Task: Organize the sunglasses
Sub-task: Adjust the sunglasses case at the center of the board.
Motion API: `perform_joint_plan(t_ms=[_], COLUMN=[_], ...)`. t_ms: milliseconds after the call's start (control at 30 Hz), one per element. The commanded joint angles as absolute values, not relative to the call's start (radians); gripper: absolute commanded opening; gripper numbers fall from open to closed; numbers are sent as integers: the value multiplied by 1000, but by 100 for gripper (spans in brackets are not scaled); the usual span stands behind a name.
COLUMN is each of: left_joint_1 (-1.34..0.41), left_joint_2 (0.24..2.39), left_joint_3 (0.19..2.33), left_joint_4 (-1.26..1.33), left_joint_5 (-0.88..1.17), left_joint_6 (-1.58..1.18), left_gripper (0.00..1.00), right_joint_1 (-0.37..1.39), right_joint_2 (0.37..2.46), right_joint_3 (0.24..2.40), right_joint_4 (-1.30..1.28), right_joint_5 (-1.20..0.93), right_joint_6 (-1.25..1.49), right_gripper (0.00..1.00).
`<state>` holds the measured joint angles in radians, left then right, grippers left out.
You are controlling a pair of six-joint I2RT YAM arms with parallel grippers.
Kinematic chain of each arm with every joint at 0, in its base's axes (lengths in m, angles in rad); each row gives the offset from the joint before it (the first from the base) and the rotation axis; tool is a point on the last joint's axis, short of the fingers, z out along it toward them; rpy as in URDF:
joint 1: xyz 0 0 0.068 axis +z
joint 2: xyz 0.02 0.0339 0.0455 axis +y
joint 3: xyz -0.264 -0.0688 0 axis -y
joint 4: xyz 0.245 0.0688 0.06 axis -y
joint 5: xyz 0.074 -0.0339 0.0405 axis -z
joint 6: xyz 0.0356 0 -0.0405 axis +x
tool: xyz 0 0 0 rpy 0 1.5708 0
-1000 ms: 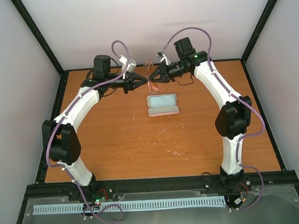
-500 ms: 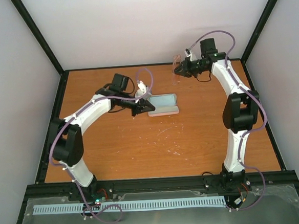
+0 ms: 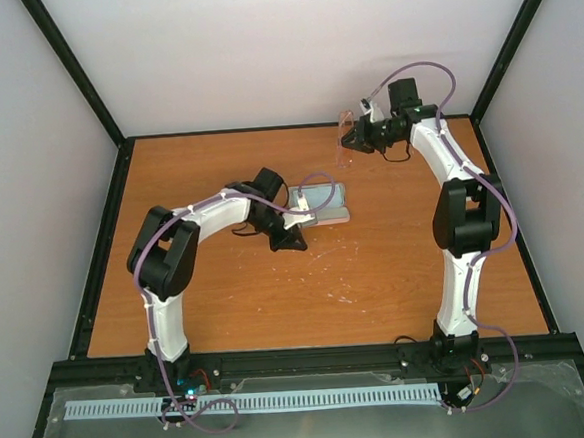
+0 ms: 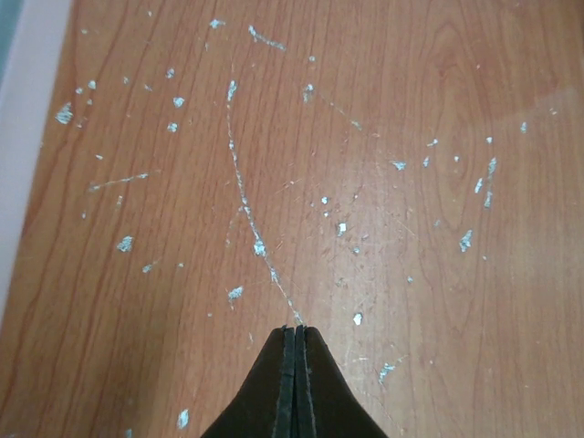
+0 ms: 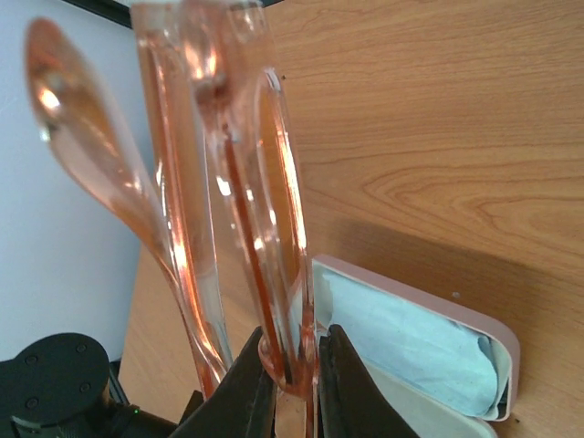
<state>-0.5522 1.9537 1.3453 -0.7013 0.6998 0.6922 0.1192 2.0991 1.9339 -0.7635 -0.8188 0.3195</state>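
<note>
1. The right gripper (image 5: 297, 360) pinches the sunglasses (image 5: 228, 182) by the lower edge of the frame and holds them upright near the table's far edge, well apart from the case (image 3: 329, 206).
2. The left gripper (image 4: 295, 328) is pressed closed on nothing, its tip low over the bare table (image 4: 411, 137) just in front of the case.
3. To do this step well, I judge: keep the pinch firm, since the thin frame could pivot. Carry the glasses over the case, tilt them flat and lower them onto the blue cloth (image 5: 411, 342). The left arm crowds the case's left end and should move clear.
4. The right wrist view best shows the grip and the case lying open with the cloth inside. Only the top view shows the gap between glasses and case. The left wrist view shows just scratched wood and the case's edge.
</note>
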Motion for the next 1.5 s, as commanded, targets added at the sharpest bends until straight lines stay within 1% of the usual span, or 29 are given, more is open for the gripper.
perform_joint_plan(t_ms=[0, 167, 567, 767, 1067, 1467], left_joint_1=[-563, -563, -541, -498, -426, -389], left_joint_2=[2001, 2039, 2160, 2196, 2211, 2374], left_joint_3=[1399, 1411, 1579, 1632, 1652, 1955], left_joint_4=[-698, -665, -631, -642, -618, -597], left_joint_5=[658, 629, 555, 513, 452, 447], left_joint_6=[667, 644, 626, 643, 674, 624], left_gripper=[1, 1, 2, 2, 3, 6], right_joint_1=[117, 115, 109, 109, 113, 189], right_joint_2=[2135, 2153, 2131, 2114, 2113, 2211], right_joint_3=[1932, 1933, 1920, 1888, 1864, 1958], right_joint_4=[-729, -718, -759, -770, -814, -924], right_joint_5=[-785, -793, -783, -779, -817, -768], right_joint_6=[299, 297, 262, 249, 190, 98], right_gripper=[3, 3, 3, 3, 3, 3])
